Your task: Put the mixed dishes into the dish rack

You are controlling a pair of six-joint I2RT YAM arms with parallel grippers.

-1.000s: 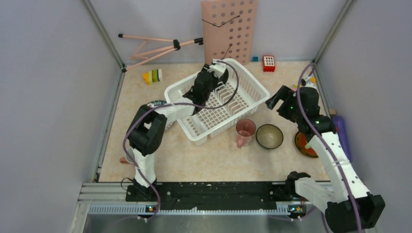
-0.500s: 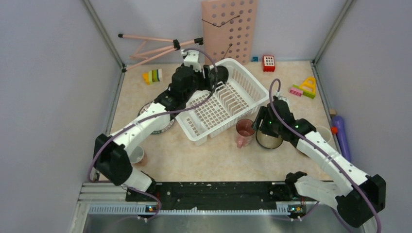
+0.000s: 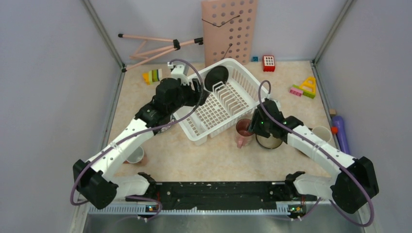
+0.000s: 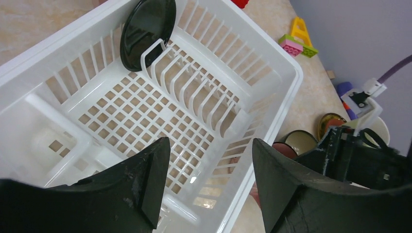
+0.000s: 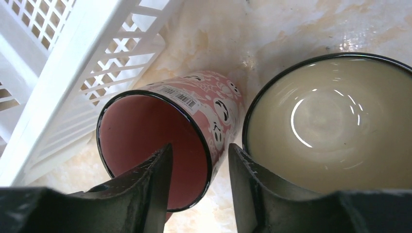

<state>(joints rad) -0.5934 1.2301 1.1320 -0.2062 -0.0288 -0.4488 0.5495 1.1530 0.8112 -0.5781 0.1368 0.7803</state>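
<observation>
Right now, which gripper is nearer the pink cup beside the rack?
Right. The right gripper straddles the pink cup's rim, one finger inside, jaws not yet closed. The left gripper hovers open above the dish rack, well away.

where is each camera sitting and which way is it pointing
Top external: above and behind the arm bases, looking down on the table; the left arm and right arm show, the dish rack between them.
Left wrist: on the left arm, looking down into the rack past its open left gripper; a black plate stands at the dividers' end.
Right wrist: on the right arm, looking down at the pink cup and bowl, the right gripper straddling the cup's rim.
Shared: both wrist views show the rack and the bowl.
</observation>
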